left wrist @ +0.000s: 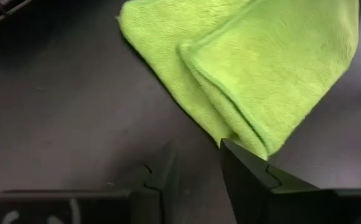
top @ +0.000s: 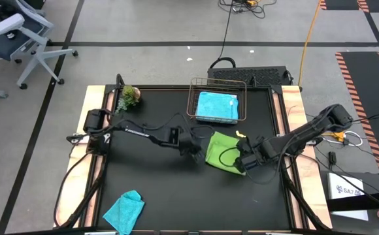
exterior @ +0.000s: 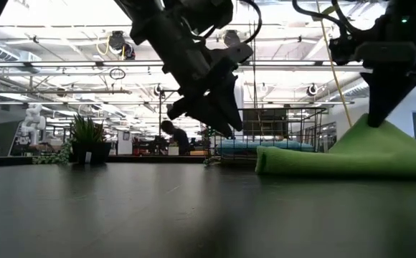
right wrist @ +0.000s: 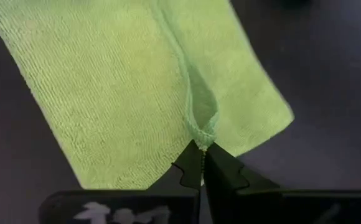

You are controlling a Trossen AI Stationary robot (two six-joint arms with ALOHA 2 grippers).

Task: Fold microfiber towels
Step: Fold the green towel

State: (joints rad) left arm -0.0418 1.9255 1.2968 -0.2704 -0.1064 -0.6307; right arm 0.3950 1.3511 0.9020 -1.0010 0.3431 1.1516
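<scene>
**Lime towel pinched at one edge, half-folded on the bench**

Black matting covers the bench (top: 150, 189), which stands on a grey floor crossed by taped lines; looking level across it, I see a long hall with ceiling lights behind.

Near the middle of the bench, toward its right side, lies the soft lime green microfiber towel (top: 221, 150), doubled over itself so that one layer's hemmed edge runs across the other. My right gripper (right wrist: 202, 163) is closed tight on a small pucker of that towel's edge, lifting the cloth into a little peak while the rest lies flat on the mat. My left gripper (left wrist: 196, 165) hangs just beside the towel's left edge, its fingers (left wrist: 249, 171) parted with nothing between them; one fingertip sits right at the folded corner, and I cannot tell whether it touches.

At the far edge of the bench sits a copper-coloured wire basket (top: 191, 98), and inside it a sky blue microfiber towel (top: 217, 106) lies folded flat. Near the bench's near-left corner a smaller teal microfiber towel (top: 125, 210) lies crumpled, well apart from everything else. A small green potted plant (top: 130, 96) stands at the far-left corner.
</scene>
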